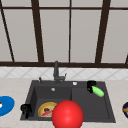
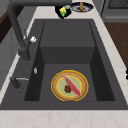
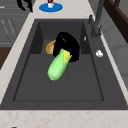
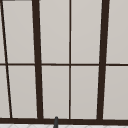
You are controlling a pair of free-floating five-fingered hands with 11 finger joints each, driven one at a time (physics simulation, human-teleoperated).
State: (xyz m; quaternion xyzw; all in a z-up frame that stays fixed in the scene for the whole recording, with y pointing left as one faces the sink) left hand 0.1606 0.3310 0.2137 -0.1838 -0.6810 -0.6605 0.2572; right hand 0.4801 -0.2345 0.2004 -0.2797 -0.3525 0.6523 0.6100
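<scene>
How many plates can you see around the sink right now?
3. A yellow plate lies in the basin. A blue plate sits on the counter to the left. A dark plate sits on the counter to the right. The red ball may hide others.

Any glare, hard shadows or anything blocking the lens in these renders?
Front view: flat, even light, a red ball blocks the sink's near edge. Right side view: the right hand holding the corn casts no clear shadow. No glare anywhere.
</scene>
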